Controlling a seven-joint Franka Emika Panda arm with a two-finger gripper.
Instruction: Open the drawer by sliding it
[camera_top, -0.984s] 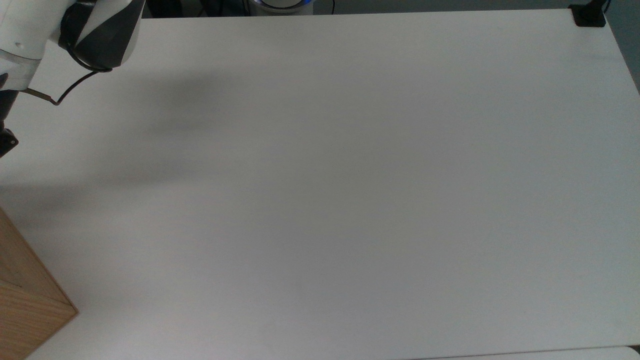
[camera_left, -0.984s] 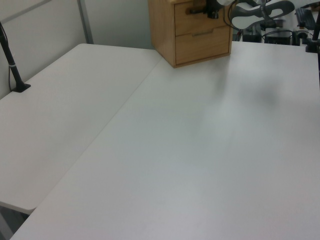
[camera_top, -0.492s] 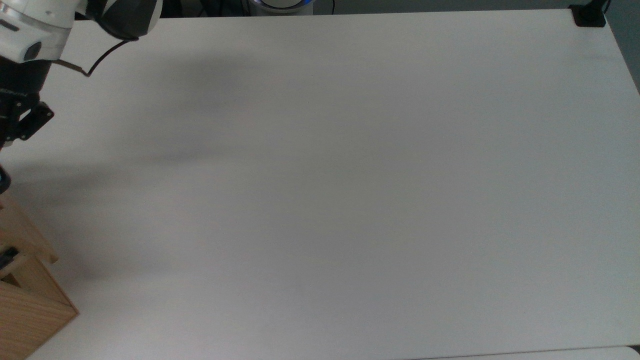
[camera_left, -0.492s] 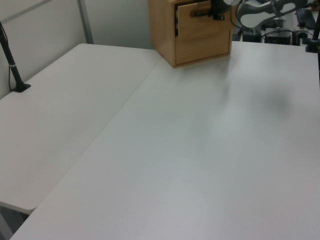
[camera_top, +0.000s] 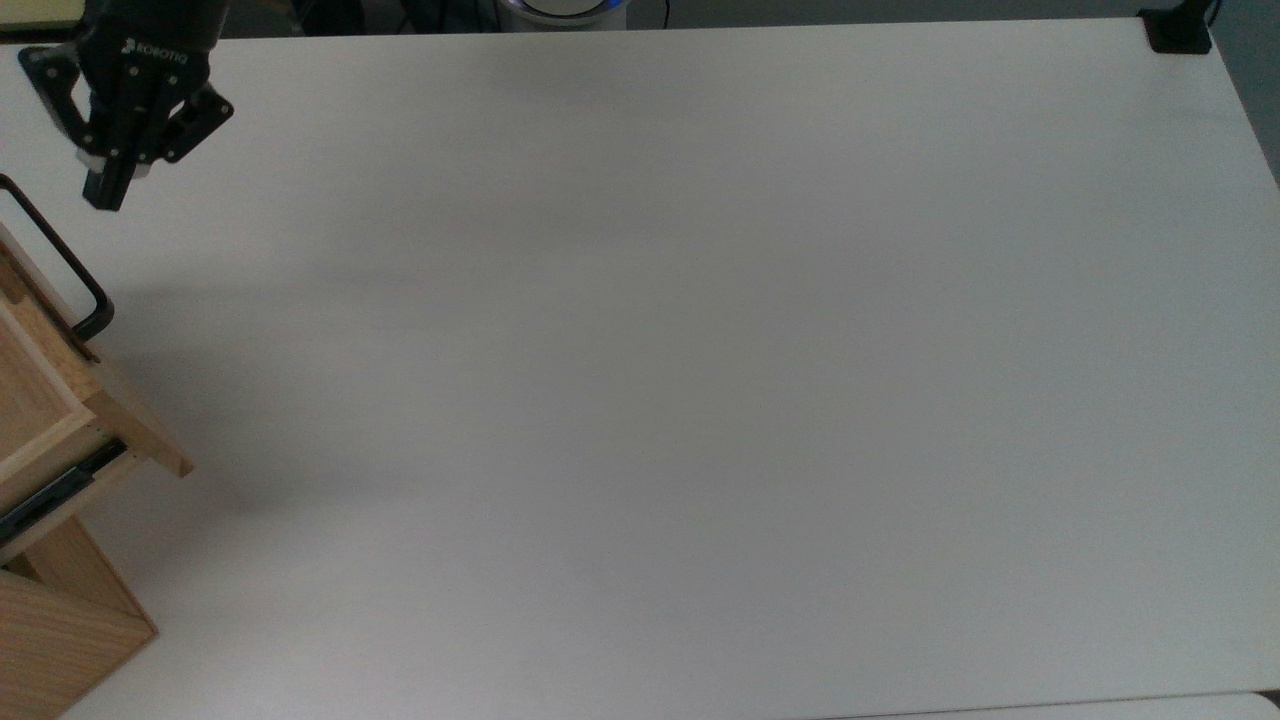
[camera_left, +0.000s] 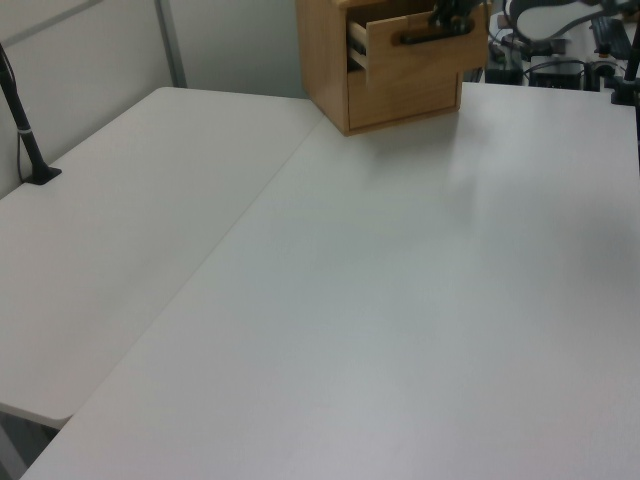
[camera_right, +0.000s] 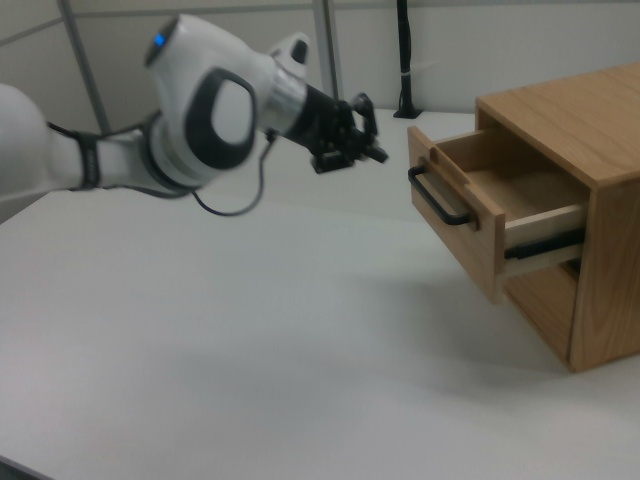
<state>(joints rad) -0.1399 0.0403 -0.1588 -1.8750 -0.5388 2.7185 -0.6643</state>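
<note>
You've got the pine drawer (camera_right: 470, 205) slid out, thin dark U-handle (camera_right: 437, 198) free; gripper (camera_top: 108, 185) fingers pinched together nearby.

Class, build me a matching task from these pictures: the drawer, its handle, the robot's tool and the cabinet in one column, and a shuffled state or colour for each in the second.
Things:
1. drawer
2. handle
3. tool
4. cabinet

Descriptions:
A. thin dark U-shaped bar
B. plain wooden box standing on the white table
C. pulled out, inside showing
D. black, clear of the handle, holding nothing

Pairs: 1-C, 2-A, 3-D, 4-B
</note>
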